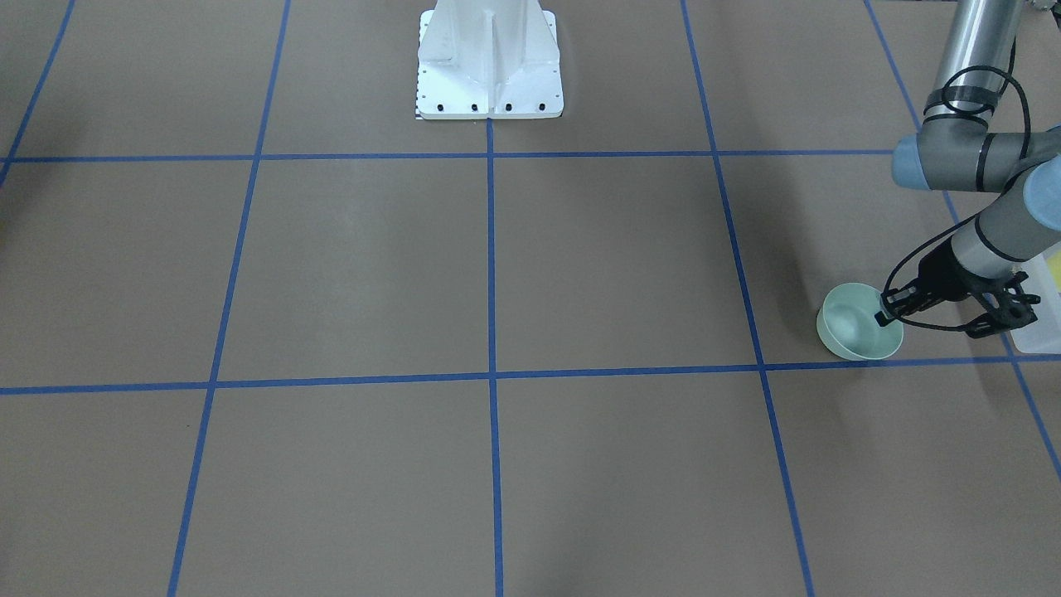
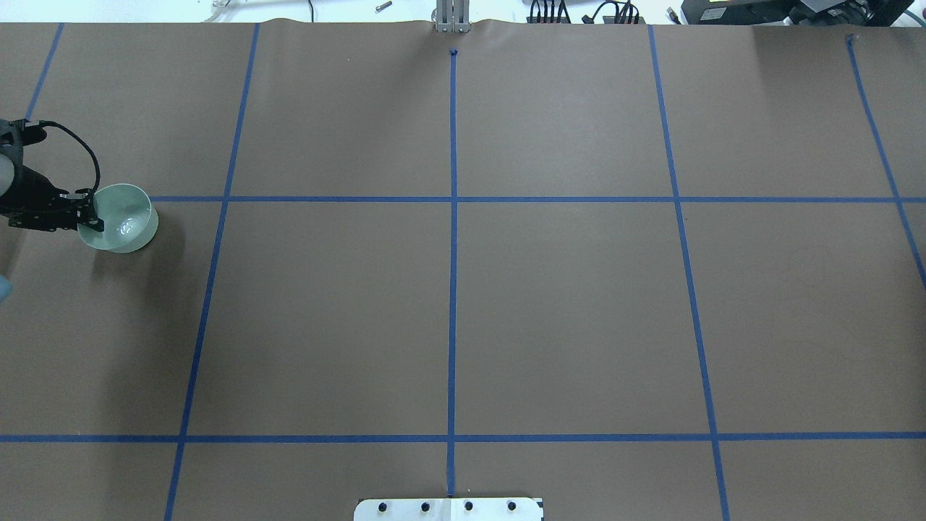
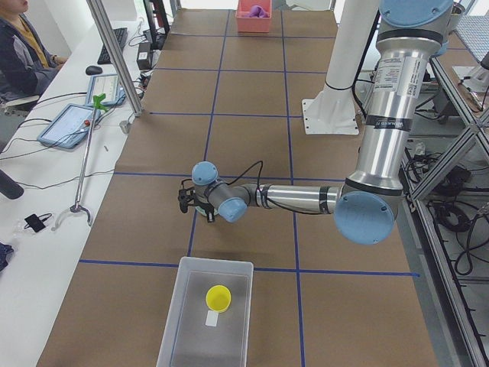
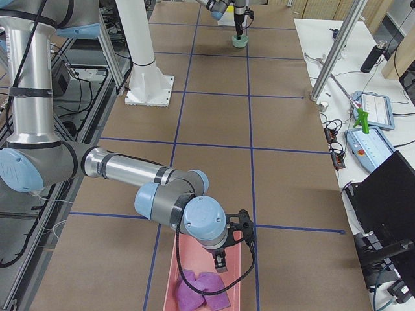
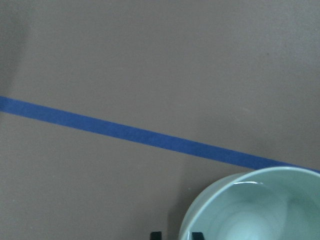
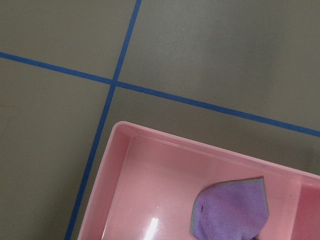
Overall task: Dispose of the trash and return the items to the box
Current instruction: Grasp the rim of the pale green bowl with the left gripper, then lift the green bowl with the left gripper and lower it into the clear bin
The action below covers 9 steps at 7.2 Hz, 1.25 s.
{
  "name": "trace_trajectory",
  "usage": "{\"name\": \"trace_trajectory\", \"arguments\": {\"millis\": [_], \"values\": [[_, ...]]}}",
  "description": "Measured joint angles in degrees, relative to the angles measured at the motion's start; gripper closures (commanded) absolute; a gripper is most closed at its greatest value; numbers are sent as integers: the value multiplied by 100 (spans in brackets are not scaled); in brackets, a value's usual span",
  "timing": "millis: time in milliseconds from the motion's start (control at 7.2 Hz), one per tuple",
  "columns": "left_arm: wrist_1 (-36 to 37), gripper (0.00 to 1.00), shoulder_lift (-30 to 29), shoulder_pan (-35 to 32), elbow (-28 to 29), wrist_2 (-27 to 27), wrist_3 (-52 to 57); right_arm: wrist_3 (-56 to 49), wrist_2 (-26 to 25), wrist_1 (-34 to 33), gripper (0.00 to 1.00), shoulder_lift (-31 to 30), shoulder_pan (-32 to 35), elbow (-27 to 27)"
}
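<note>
Left end effector (image 2: 92, 219) is clenched on the mint bowl (image 1: 850, 327) rim, one finger inside and one outside, far left of overhead view. Box (image 3: 191, 336) is bottom centre in the left side view, with the yellow cup (image 3: 218, 297) already inside. Right end effector (image 4: 228, 251): empty, can't tell if it's open or closed. Risks: the thin one-sided pinch lets the bowl pivot or slip on the lift; the bowl clips the box wall or knocks the cup.
</note>
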Motion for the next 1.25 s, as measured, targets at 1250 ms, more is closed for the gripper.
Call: {"name": "trace_trajectory", "arguments": {"millis": [1250], "values": [[2578, 100, 378, -3567, 532, -1069, 6632, 1846, 384, 80, 0, -243, -1090, 995]]}}
